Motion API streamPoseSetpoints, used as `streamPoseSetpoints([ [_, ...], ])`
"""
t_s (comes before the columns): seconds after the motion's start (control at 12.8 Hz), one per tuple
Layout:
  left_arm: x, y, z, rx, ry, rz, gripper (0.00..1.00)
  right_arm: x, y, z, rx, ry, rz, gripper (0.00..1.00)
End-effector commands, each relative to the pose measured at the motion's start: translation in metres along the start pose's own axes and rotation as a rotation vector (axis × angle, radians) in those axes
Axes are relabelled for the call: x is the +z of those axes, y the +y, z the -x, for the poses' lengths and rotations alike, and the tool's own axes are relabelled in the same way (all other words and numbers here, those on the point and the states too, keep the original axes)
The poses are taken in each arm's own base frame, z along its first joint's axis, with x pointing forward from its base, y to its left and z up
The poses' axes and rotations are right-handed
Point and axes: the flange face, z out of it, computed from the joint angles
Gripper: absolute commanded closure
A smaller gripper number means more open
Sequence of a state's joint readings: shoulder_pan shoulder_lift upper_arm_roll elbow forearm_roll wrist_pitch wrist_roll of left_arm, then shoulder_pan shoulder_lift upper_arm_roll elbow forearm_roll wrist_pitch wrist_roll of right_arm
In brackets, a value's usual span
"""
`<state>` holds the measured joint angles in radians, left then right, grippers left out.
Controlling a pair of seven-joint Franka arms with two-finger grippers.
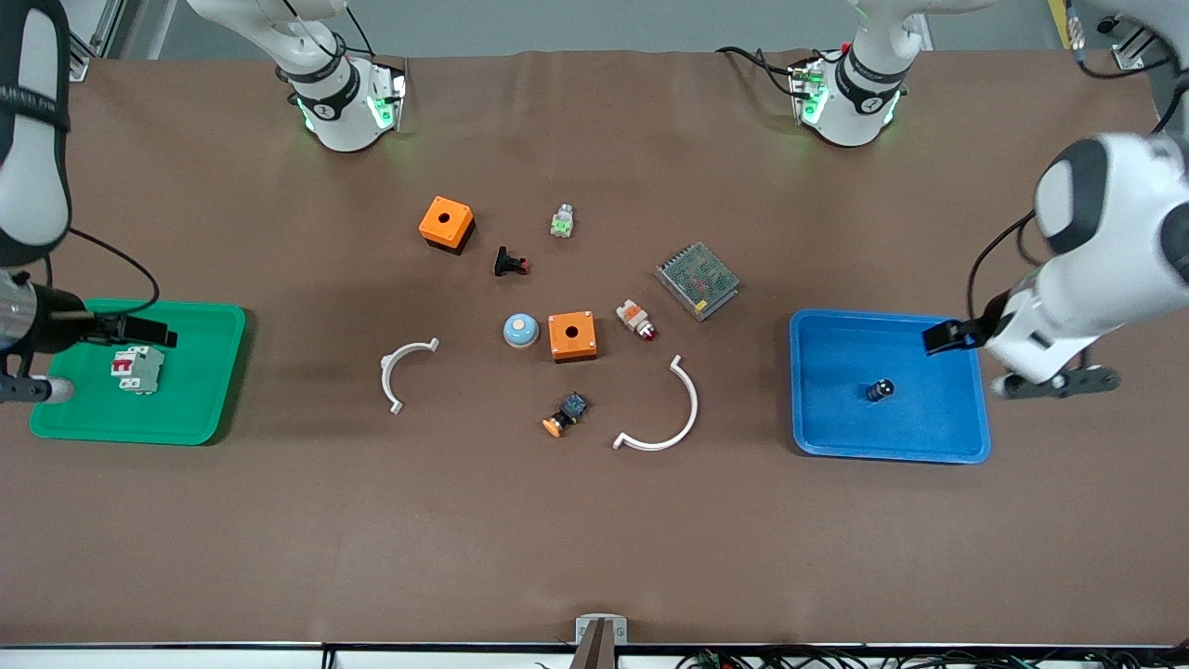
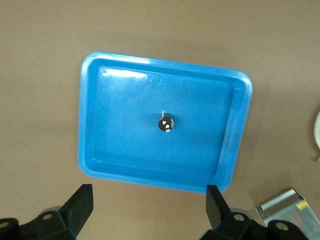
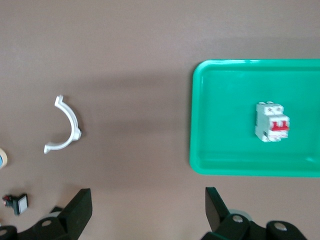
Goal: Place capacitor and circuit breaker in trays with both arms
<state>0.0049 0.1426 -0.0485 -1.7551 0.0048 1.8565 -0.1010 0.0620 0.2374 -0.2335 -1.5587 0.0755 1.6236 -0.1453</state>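
The right arm runs off the front view's edge at its own end of the worktop, so only part of it shows, and its right gripper over the green tray is seen side-on. In the right wrist view the green tray is cut by the frame, and a pale round object shows only a sliver. A small black part there is too small to identify. The left arm is motion-blurred and cropped. In the left wrist view the mesh-covered power supply is clipped at the corner, and a white curved piece barely enters. The capacitor markings are too small to read.
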Motion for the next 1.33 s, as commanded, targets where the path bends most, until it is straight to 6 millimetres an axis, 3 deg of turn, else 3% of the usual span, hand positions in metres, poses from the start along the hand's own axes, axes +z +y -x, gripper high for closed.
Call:
streamPoseSetpoints([
  [0.0, -0.062, -0.015, 0.034, 0.008, 0.05, 0.021, 0.01, -0.034, -0.003, 0.03, -0.007, 0.013, 0.029, 0.0],
  [0.16, -0.096, -0.016, 0.044, 0.008, 0.076, 0.022, 0.01, -0.046, -0.004, 0.036, 0.0, 0.002, 0.027, 0.0],
  [0.31, -0.131, -0.012, 0.05, 0.016, 0.078, 0.023, 0.01, -0.08, -0.01, 0.038, -0.014, 0.036, 0.048, 0.0],
  [0.47, -0.157, -0.008, 0.052, 0.009, 0.108, 0.026, 0.0, -0.096, -0.014, 0.039, -0.022, 0.04, 0.058, 0.0],
  [0.7, -0.165, -0.003, 0.054, 0.02, 0.117, 0.027, 0.0, -0.098, -0.02, 0.05, -0.021, -0.011, 0.041, 0.0],
  [1.09, -0.159, -0.006, 0.05, 0.015, 0.103, 0.04, 0.0, -0.115, -0.025, 0.062, -0.027, -0.013, 0.034, 0.0],
  [1.25, -0.158, -0.005, 0.05, 0.018, 0.101, 0.041, 0.0, -0.121, -0.016, 0.068, -0.009, -0.005, 0.025, 0.0],
])
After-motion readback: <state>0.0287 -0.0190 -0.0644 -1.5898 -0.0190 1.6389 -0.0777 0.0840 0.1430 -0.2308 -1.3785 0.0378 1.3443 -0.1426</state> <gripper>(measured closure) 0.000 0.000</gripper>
